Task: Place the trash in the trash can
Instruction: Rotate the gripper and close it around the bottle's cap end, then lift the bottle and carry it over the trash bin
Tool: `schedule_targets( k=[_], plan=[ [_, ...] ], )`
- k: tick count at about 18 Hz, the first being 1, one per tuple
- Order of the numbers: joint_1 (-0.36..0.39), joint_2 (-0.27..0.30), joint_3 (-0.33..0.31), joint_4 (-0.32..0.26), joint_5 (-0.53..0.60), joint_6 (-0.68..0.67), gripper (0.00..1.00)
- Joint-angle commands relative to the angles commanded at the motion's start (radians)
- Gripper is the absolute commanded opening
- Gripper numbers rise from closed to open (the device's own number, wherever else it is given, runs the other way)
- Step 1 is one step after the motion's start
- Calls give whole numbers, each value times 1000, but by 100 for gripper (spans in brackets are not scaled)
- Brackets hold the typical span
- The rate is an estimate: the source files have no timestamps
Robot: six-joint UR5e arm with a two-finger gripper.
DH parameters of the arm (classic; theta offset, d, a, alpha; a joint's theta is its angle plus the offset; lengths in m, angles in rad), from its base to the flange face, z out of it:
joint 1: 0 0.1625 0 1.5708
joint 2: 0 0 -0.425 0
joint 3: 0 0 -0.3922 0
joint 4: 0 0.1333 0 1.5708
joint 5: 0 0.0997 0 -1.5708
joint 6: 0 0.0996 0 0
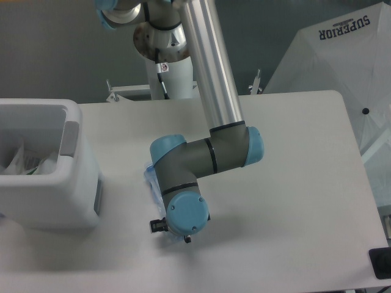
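The clear plastic bottle [150, 177] lies on the table, mostly covered by my wrist; only its upper end and a sliver near the bottom show. My gripper [173, 234] is low over the bottle's lower end, with black finger parts showing on either side of it. The wrist hides the jaws, so their spacing is unclear. The white trash can [74, 201] stands at the left edge with a grey side panel. Inside it lies the whitish plastic bag [22, 162] with green print.
A white fabric umbrella or tent [342, 67] stands off the table's right side. A black object [380, 263] sits at the bottom right corner. The robot's white base post [174, 79] rises behind the table's far edge.
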Motion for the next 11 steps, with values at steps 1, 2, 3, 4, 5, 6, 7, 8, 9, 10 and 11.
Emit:
schedule_targets(
  k=[1,2,3,4,5,6,7,8,9,10,11],
  plan=[
    [0,0,2,2,0,0,62],
    [0,3,2,3,0,0,60],
    [0,5,2,6,-2,0,59],
    [0,6,2,9,-2,0,59],
    [-2,8,3,9,-2,2,59],
    [-2,11,5,9,-2,2,59],
    [-2,17,8,9,-3,2,59],
    [-2,28,11,11,-6,2,59],
    [-2,41,15,17,-8,2,59],
    [-2,58,17,35,-11,2,59],
    [-2,78,17,63,-14,5,60]
  ],
)
